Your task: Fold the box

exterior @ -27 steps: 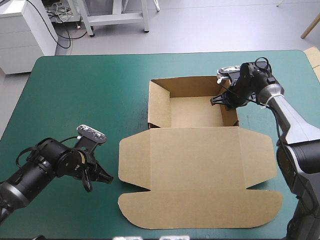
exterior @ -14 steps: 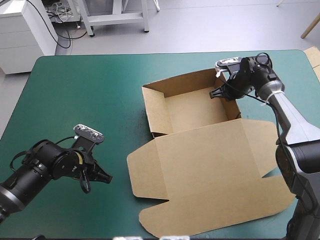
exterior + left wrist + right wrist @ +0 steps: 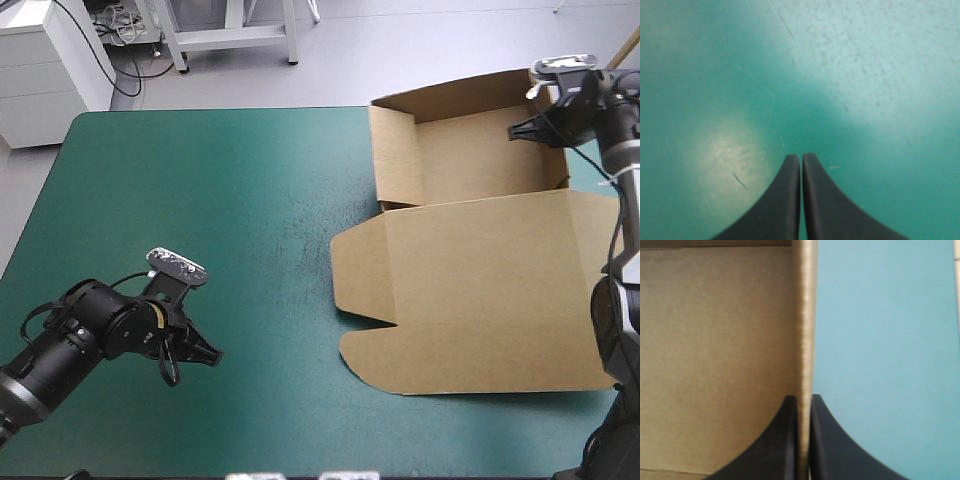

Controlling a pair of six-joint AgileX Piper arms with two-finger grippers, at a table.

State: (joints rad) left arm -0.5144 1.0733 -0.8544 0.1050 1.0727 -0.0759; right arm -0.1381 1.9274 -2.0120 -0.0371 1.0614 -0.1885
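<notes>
Brown box [image 3: 470, 270], tray walls raised, lid flat (matte board), hung over far right of teal-green cover [image 3: 220, 200]. Right gripper [image 3: 803, 399] clamped its side wall. Left gripper [image 3: 801, 156], jaws together, stood well apart over scuffed cover.

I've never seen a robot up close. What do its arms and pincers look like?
The left arm is black and rounded, with drum-like joints and a small yellowish patch near the wrist. The right arm has a smooth grey tube behind a black wrist. The left gripper and right gripper each have two broad black fingers, curved like fins and tapering to narrow tips.
</notes>
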